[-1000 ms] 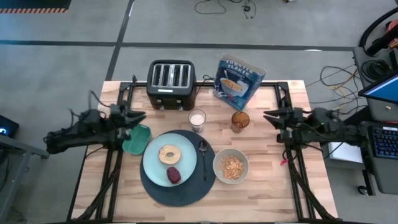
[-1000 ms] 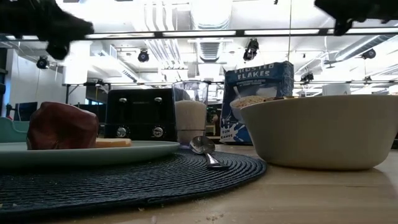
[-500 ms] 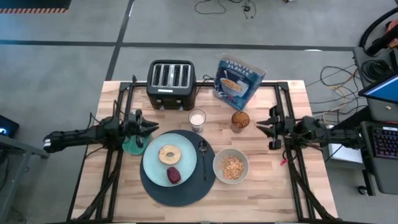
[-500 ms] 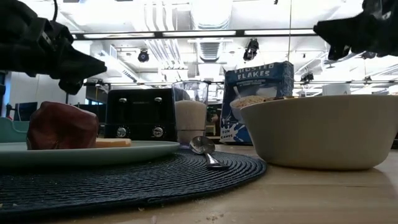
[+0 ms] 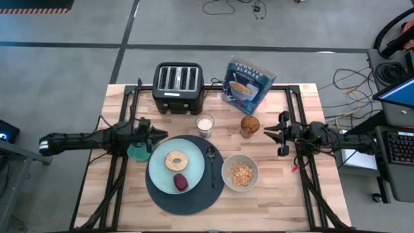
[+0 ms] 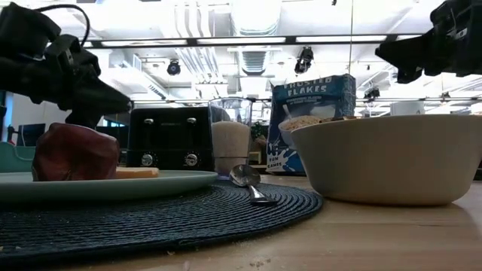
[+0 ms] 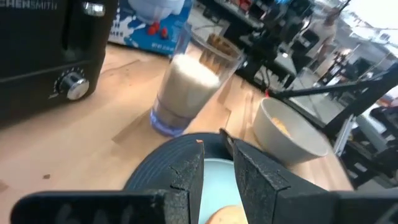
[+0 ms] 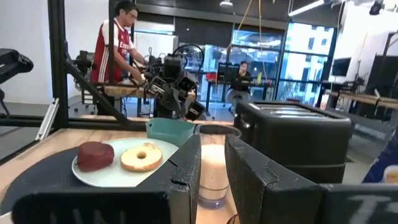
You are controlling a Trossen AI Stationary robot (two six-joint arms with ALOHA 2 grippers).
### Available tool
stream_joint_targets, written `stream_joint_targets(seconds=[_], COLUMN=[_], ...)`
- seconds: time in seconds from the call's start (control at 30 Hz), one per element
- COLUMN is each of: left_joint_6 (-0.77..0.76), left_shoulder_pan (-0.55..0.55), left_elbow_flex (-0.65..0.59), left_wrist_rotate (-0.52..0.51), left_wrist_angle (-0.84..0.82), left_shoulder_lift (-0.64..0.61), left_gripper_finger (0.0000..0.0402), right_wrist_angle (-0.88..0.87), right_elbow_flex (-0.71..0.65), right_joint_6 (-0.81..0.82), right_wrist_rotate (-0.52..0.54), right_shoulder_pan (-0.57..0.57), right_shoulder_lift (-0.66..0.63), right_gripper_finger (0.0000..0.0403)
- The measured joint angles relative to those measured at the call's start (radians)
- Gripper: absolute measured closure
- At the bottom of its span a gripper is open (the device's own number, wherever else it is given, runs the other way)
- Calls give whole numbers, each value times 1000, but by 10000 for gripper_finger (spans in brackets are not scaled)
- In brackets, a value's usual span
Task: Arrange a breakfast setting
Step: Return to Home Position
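Note:
The pale blue plate (image 5: 194, 169) lies on the dark blue mat (image 5: 158, 194) and bears the bagel (image 5: 175, 160) and the dark red fruit (image 5: 180, 182). The dark spoon (image 5: 211, 162) lies on the mat's right part. The cream bowl (image 5: 224, 173) of flakes stands to the right of the mat. The amber glass (image 5: 250, 125) and the cereal box (image 5: 249, 79) stand farther back. My left gripper (image 5: 167, 136) hovers by the plate's far left rim, open by a narrow gap and empty. My right gripper (image 5: 268, 134) hovers to the right of the amber glass, open by a narrow gap and empty.
A black toaster (image 5: 178, 81) stands at the far edge. A glass of milk (image 5: 205, 124) stands between the toaster and the plate. A small teal dish (image 5: 136, 153) lies under my left arm. People show in the room beyond the table's left side (image 8: 121, 37).
Both arms have come down from high above the table. My left gripper has gone toward the table's right and near edges, up to the plate's rim. My right gripper has gone a little toward the left and near edges. No object has moved.

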Motion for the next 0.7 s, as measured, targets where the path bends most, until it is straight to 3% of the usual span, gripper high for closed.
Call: stream_joint_targets(seconds=[0.7], left_joint_6=[4], left_shoulder_pan=[0], left_elbow_flex=[0], left_wrist_rotate=[1], left_wrist_angle=[0], left_shoulder_lift=[62], left_gripper_finger=[331], right_wrist_angle=[-1], right_elbow_flex=[0], right_joint_6=[8], right_wrist_rotate=[0], right_shoulder_pan=[0], right_shoulder_lift=[27], right_gripper_finger=[339])
